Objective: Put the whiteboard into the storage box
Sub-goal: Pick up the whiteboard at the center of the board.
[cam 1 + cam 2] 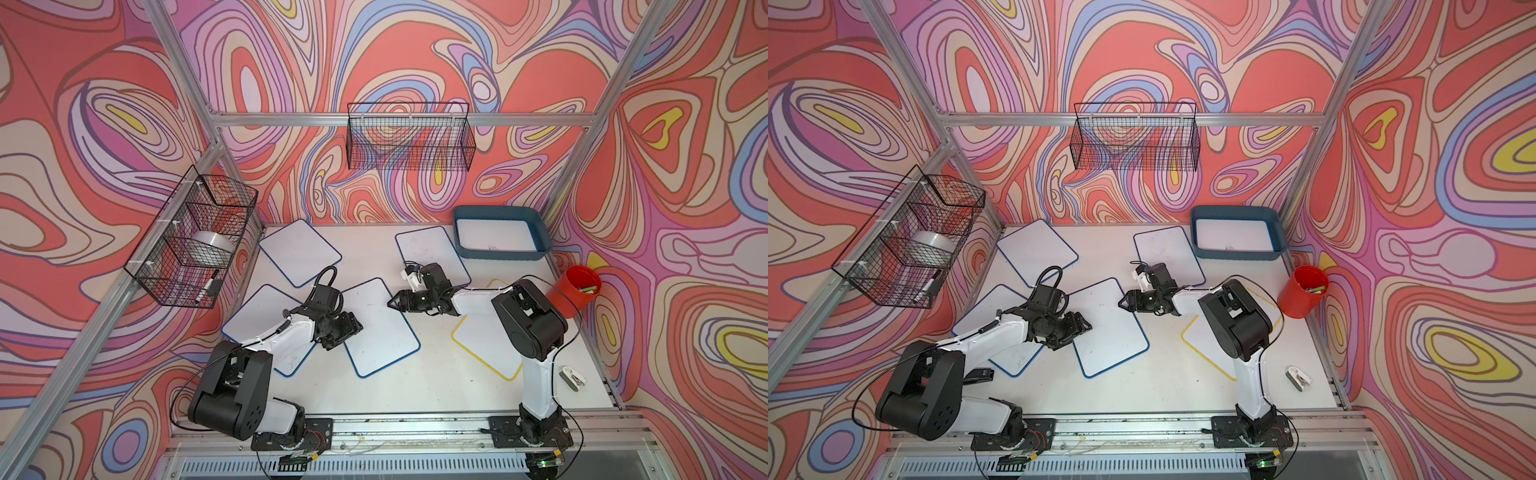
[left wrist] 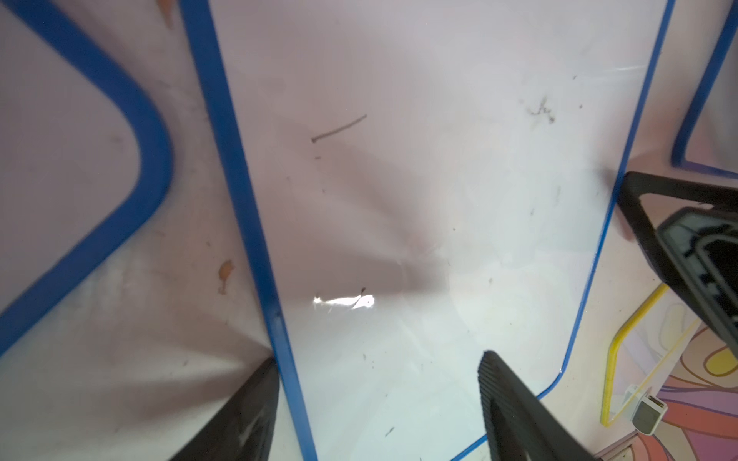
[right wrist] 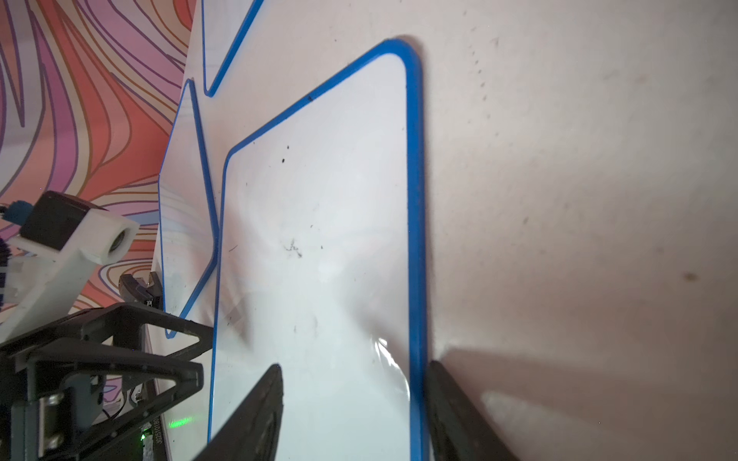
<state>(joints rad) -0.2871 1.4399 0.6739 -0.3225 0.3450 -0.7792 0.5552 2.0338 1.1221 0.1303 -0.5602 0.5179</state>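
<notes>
left hand (image 1: 356, 328) and right hand (image 1: 391, 303), both spread, sit astride opposite edges of the flat white blue-rimmed whiteboard (image 1: 384, 338) on the white counter (image 1: 436, 388), likely to lift it together toward the shallow teal plastic storage box (image 1: 503, 256), well apart.

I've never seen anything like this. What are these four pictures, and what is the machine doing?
It is a robot with a left arm and a right arm at a table. Two pictures look down from above, nearly alike; the other two come from cameras on the arms' wrists. Whiteboards lie on the table, and another whiteboard lies in the blue box. The left gripper and right gripper, both open, straddle opposite edges of the middle whiteboard. Nothing is held yet.
</notes>
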